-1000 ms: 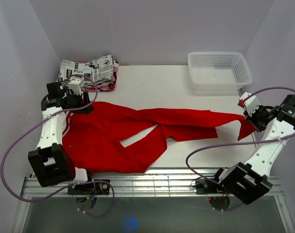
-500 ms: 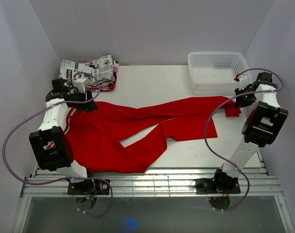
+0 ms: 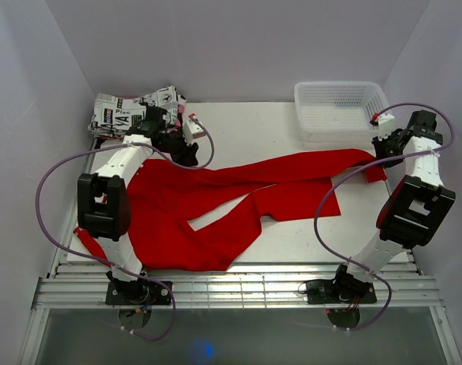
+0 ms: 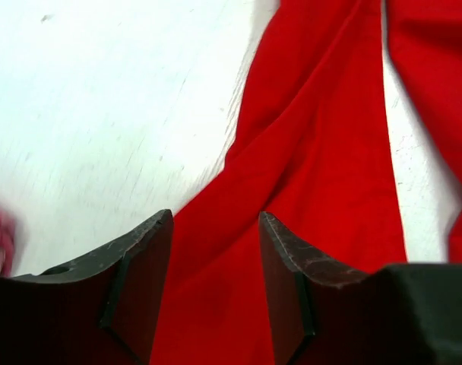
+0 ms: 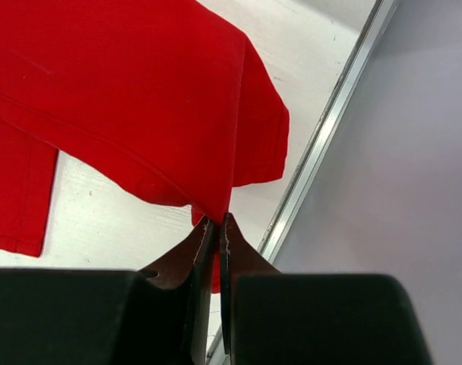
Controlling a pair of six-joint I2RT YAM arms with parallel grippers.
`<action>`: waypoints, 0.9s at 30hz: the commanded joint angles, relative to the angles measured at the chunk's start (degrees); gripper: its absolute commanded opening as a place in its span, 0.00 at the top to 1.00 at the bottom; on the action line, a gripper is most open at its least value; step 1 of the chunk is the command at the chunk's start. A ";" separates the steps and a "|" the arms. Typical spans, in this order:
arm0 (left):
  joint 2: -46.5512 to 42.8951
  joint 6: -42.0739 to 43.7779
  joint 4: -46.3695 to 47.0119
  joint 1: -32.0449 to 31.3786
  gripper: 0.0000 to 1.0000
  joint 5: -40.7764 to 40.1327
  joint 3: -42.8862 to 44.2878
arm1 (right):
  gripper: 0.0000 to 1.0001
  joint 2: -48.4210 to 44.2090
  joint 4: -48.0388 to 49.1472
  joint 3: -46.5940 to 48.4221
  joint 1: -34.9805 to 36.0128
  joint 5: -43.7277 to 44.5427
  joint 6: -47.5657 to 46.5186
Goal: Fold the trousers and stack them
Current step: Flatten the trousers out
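The red trousers [image 3: 216, 205] lie spread across the table, waist at the left and both legs running right. The upper leg reaches toward the back right; the lower leg ends near the middle. My left gripper [image 3: 189, 152] is open over the back edge of the trousers near the waist. In the left wrist view its fingers [image 4: 216, 228] stand apart with red fabric [image 4: 322, 175] below and between them. My right gripper [image 3: 379, 152] is shut on the end of the upper leg. The right wrist view shows its jaws [image 5: 216, 220] pinching the red cloth [image 5: 140, 99] well above the table.
A folded newspaper-print garment [image 3: 132, 112] lies at the back left, just behind my left gripper. A white mesh basket [image 3: 343, 110] stands at the back right, next to my right gripper. The table's metal edge rail [image 5: 322, 144] and the right wall are close to the right gripper.
My right gripper carried the upper leg's end back toward the basket and now holds it there. My left gripper swung from the waist's left corner rightward along the back edge.
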 commanded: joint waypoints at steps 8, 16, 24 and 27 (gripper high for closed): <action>9.38 13.87 -0.46 -10.89 0.45 0.52 4.91 | 0.92 -2.84 -4.49 2.57 -0.29 -0.71 -3.68; 13.08 17.22 -0.46 -13.00 0.67 -3.79 5.26 | 0.92 -3.72 -5.55 1.61 -0.12 -1.06 -4.12; -3.31 13.11 3.05 -11.60 1.00 -5.20 -6.92 | 0.92 -10.30 -5.81 -2.78 -1.08 3.06 -7.46; -13.06 6.36 8.32 -9.32 1.00 -5.90 -11.60 | 0.92 -13.99 -5.90 -5.42 -2.83 5.34 -10.62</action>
